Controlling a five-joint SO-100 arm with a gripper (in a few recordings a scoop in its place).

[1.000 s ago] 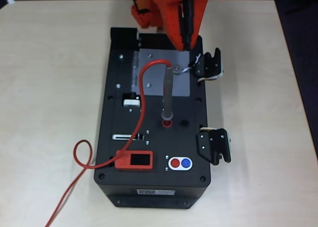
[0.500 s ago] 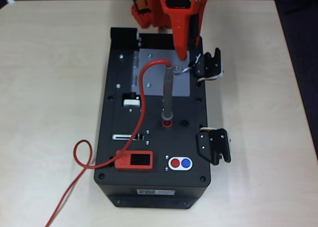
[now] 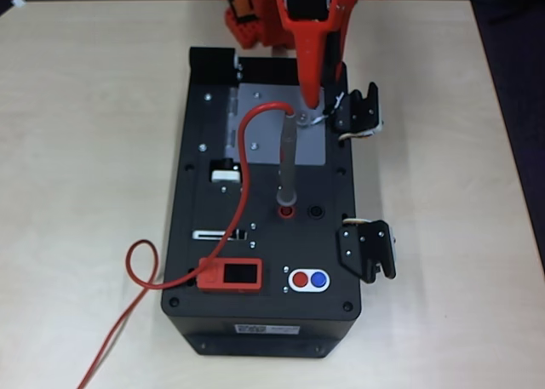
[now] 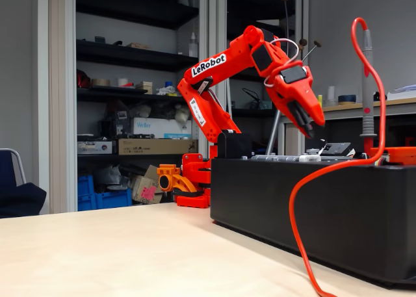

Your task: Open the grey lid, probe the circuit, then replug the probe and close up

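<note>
On a pale wooden desk (image 3: 85, 151) before cluttered shelves, we see the black box (image 3: 264, 236) with the grey lid (image 3: 264, 121) lying flat and shut, the probe (image 3: 288, 159) standing plugged in its red socket. Our tool (image 3: 311, 95) hovers above the lid's knob (image 3: 300, 115), jaws partly open. We judge we should part them further, descend squarely and pinch the knob.

The tool (image 3: 312, 87) is glossy orange-red plastic. Just below its tip, the grey lid (image 3: 268, 125) looks like matt brushed metal, flat and smooth. The probe (image 3: 288, 163) beside it has a dull grey plastic body and a shiny red rubbery cable (image 3: 243, 176). The black box (image 4: 312, 212) is matt. The worktop (image 3: 94, 151) is pale, smooth wood-look laminate.
</note>
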